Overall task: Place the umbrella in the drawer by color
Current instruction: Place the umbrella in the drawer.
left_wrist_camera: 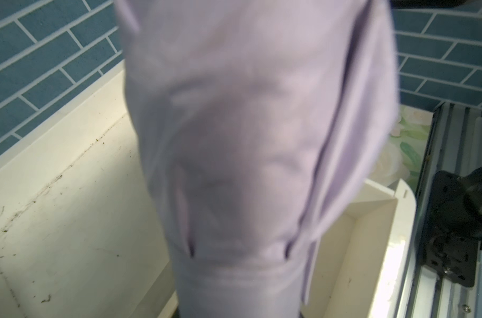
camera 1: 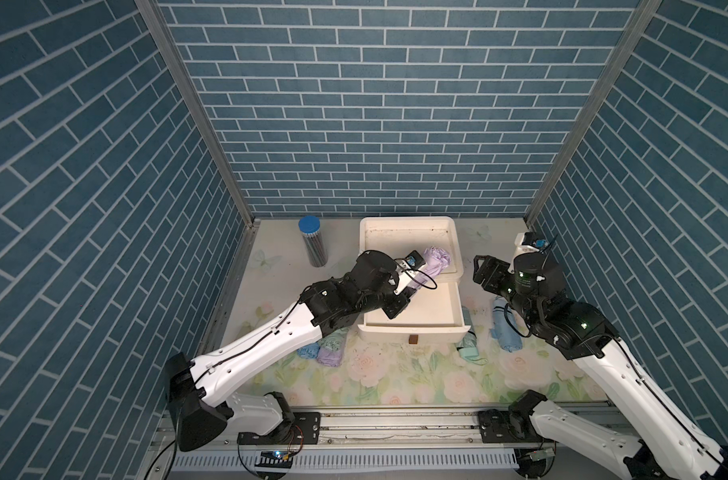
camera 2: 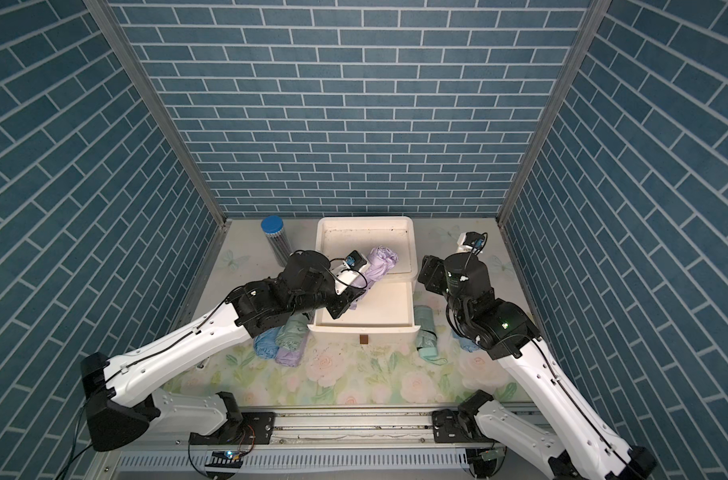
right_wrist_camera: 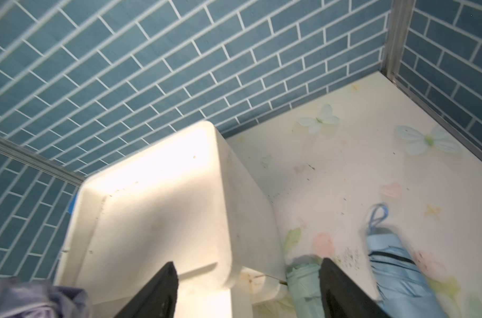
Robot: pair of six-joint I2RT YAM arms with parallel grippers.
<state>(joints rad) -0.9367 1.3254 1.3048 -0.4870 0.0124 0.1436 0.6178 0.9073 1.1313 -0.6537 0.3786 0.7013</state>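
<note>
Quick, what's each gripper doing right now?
Left gripper: closed on the purple umbrella.
Right gripper: open, holding nothing.

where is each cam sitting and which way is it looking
top views: high at the front, looking down and back over the table; both arms show
left wrist: on the left arm, facing the held lilac umbrella and drawer unit; fingers hidden, an arm mount shows
right wrist: on the right arm, facing the drawer unit, green umbrella and blue umbrella past its open fingers
shared: both wrists show the lilac umbrella and drawer unit
</note>
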